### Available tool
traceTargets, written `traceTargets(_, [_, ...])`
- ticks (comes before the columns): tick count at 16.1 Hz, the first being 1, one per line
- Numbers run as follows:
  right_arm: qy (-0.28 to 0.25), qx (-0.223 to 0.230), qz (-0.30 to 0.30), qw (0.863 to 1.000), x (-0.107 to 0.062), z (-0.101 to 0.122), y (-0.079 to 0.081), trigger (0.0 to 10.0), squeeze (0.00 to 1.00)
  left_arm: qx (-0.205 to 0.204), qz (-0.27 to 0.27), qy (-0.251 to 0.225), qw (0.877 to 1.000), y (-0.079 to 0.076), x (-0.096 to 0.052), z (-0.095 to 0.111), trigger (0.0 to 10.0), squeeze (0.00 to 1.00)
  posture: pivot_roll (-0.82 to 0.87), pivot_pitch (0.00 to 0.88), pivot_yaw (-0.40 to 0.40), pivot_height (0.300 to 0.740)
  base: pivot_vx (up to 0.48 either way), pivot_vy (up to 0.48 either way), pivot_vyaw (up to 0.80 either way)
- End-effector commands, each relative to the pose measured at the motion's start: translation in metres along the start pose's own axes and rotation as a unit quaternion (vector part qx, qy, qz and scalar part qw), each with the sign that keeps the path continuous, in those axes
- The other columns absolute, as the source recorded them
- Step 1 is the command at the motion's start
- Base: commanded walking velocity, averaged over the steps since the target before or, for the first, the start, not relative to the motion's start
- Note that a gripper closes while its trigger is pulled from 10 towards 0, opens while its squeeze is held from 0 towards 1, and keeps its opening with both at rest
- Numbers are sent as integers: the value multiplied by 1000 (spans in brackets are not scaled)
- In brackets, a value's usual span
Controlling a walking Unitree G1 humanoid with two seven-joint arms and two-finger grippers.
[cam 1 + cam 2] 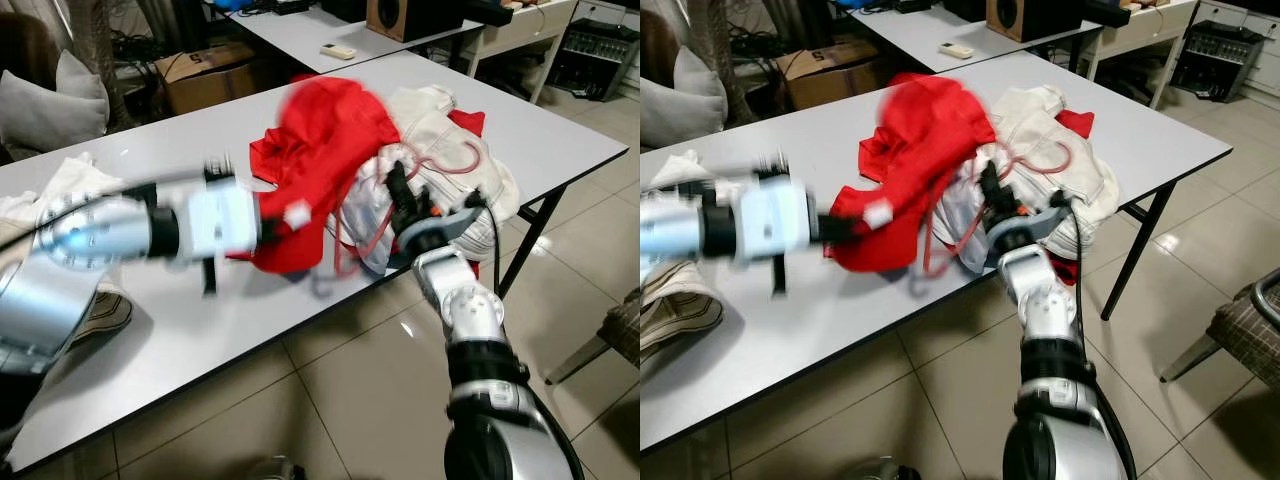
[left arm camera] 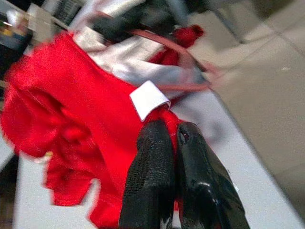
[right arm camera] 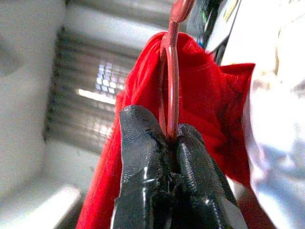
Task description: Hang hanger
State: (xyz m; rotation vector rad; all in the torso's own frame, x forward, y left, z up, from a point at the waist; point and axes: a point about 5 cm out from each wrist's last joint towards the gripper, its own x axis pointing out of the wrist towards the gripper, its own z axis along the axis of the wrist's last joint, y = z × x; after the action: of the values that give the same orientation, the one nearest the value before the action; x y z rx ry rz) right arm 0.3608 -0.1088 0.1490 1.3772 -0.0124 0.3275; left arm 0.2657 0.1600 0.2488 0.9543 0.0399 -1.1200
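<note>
White and long, the table (image 1: pixel 560 140) stands on a tiled floor (image 1: pixel 360 400), with a second table and a cardboard box (image 1: pixel 205 70) behind it. Clothes are heaped toward its near edge: a red garment (image 1: pixel 320 150) lies draped against a cream garment (image 1: pixel 450 150).

The left gripper (image 2: pixel 164 138) is pressed together on a fold of the red garment, right beside its white label (image 2: pixel 150 98). The cloth appears to be lifted and drawn along the near edge toward the robot's left, presumably so that an opening is presented to the hanger.

The red hanger (image 1: pixel 440 165) is seen held up in front of the heap, one loop over the cream garment and another hanging just over the near edge. The right gripper (image 3: pixel 169 136) is pinched on a thin bar of it, held upright against the red cloth, seemingly to steady the frame while the garment is worked over it.

Hanging is judged not yet possible; no rail can be made out.
</note>
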Motion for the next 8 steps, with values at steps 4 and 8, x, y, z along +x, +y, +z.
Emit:
traceTargets(4, [16,134,52,989,28,-63,49,10000,0,-4,-35,-2,999,-15,6,4,0,0,187,14,63,719,0,0,0])
traceTargets(8, [14,118,27,993,38,-77,55,10000,0,-66,-95,-64,991,-34,11,24,0,0,191,13,39,719,0,0,0])
